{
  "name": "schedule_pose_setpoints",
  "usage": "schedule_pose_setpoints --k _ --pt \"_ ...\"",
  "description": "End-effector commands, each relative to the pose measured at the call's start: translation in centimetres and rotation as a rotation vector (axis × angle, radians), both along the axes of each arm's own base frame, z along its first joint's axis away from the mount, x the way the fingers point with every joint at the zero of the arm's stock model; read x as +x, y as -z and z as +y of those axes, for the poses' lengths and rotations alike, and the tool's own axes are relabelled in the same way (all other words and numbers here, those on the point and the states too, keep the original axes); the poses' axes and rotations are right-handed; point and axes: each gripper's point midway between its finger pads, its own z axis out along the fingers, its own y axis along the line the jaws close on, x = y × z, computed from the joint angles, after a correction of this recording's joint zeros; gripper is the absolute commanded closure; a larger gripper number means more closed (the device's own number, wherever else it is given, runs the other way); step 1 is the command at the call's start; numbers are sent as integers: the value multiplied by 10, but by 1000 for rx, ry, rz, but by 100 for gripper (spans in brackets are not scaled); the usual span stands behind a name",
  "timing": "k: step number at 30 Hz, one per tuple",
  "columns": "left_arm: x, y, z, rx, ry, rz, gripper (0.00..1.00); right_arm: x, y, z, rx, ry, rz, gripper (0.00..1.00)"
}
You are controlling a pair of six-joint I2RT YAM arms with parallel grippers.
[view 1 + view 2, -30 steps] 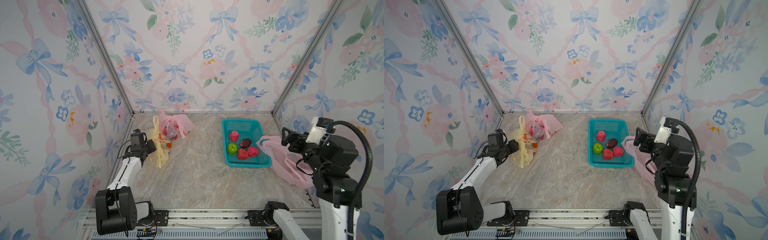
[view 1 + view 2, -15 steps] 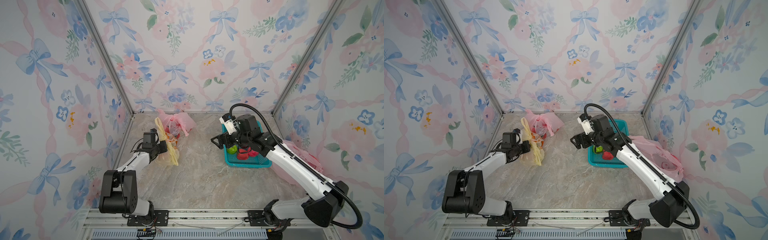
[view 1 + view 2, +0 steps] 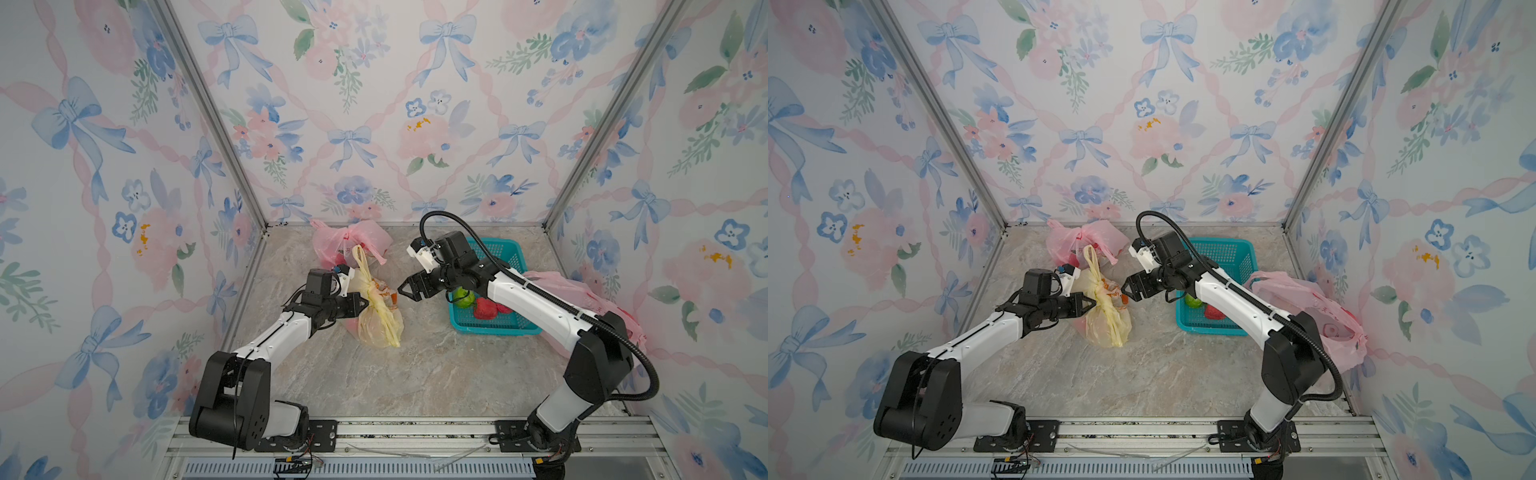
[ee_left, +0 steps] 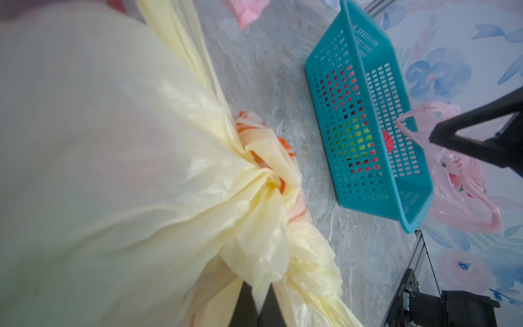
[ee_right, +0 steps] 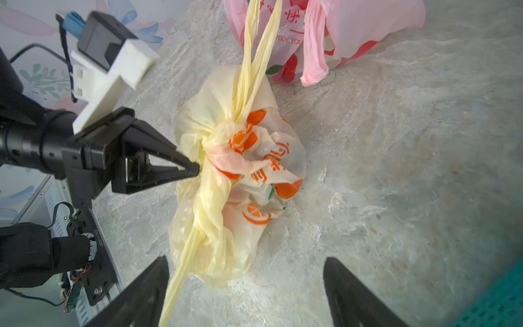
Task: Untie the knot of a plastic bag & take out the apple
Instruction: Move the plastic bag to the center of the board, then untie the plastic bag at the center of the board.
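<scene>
While the yellow bag [image 3: 376, 316] lies on the marble floor [image 3: 374, 386] between the two arms in both top views, its twisted handles run as one long line from the far wall side toward the rail, with the knot [image 3: 371, 300] near the middle. The left gripper [image 3: 365, 302] meets that line from the side, jaws together on the film at the knot; the right gripper [image 3: 402, 289] faces it from the opposite side, apart from it, jaws spread. The teal basket [image 3: 515, 253] of fruit sits behind the right arm, a pink bag [image 3: 365, 239] beyond the yellow one.

From the left wrist, gathered yellow film and the knot [image 4: 271, 184] fill the left part of the frame; plastic passes between the closed fingers [image 4: 266, 308], though how much is caught I cannot tell.

From the right wrist, the grip point is plain: the left gripper [image 5: 196, 169] pinches just beside the knot [image 5: 226, 133], and the open fingers [image 5: 147, 286] straddle the bag's near end. No apple is discernible through the film.
</scene>
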Motion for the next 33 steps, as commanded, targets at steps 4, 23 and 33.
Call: schedule_pose_setpoints --k 4,23,33 --pt "-7 2 0 27 -3 25 64 2 -6 41 52 -98 -7 16" --pt "31 -62 33 155 -214 -161 44 0 52 71 -122 -126 38 28" --pt "48 -45 16 141 -160 -141 48 0 72 84 -147 -144 71 54"
